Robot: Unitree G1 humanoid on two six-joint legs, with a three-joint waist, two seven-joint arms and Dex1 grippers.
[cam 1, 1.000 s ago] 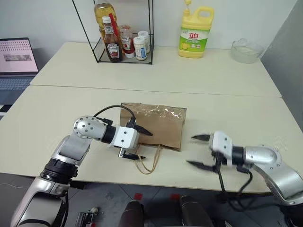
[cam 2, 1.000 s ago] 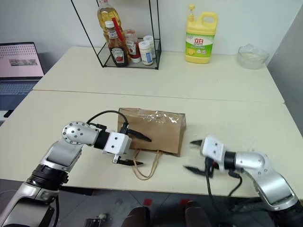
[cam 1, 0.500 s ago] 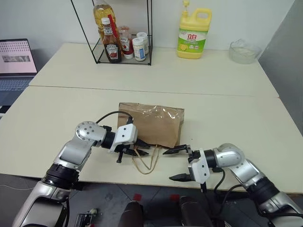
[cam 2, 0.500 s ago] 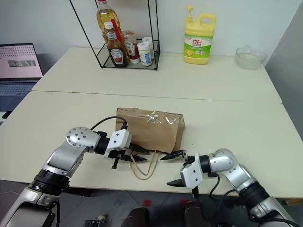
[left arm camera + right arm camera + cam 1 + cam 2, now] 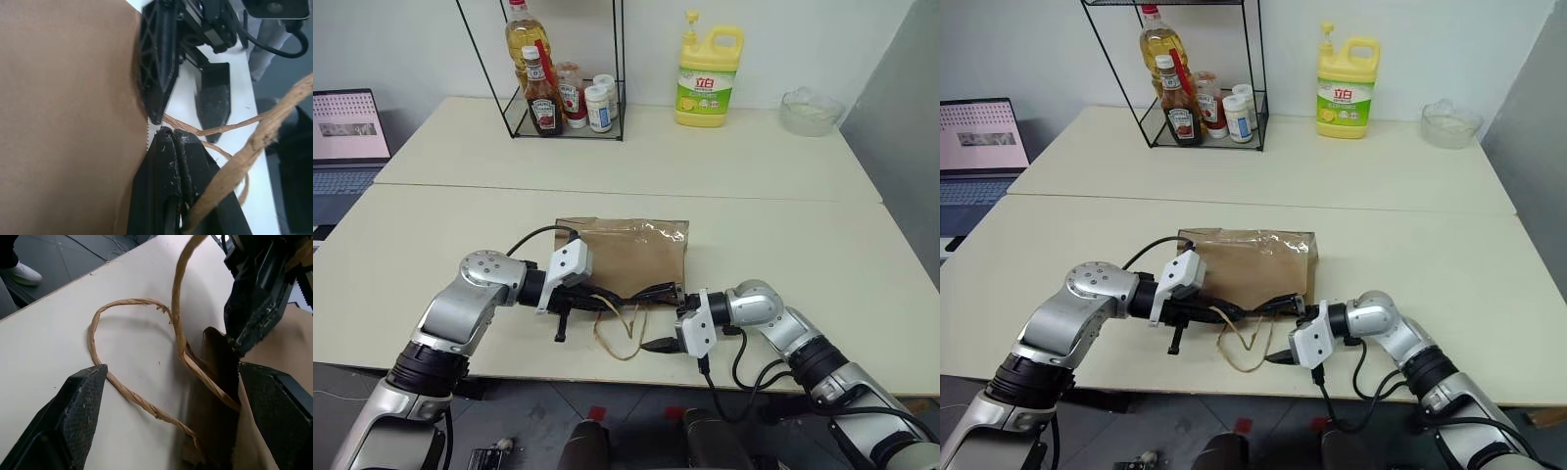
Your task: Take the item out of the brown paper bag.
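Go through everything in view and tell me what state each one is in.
brown paper bag: lying flat on the table, mouth toward the robot
left tool: shut on the bag's mouth edge
right tool: open, at the bag's mouth
yellow detergent jug: upright, capped

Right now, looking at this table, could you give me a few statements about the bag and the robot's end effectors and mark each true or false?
1. The brown paper bag lies flat on the table. True.
2. The left end effector is wide open. False: it is shut at the bag's mouth edge.
3. The right end effector is open. True.
4. The yellow jug stands on the bag. False: it stands on the far table.
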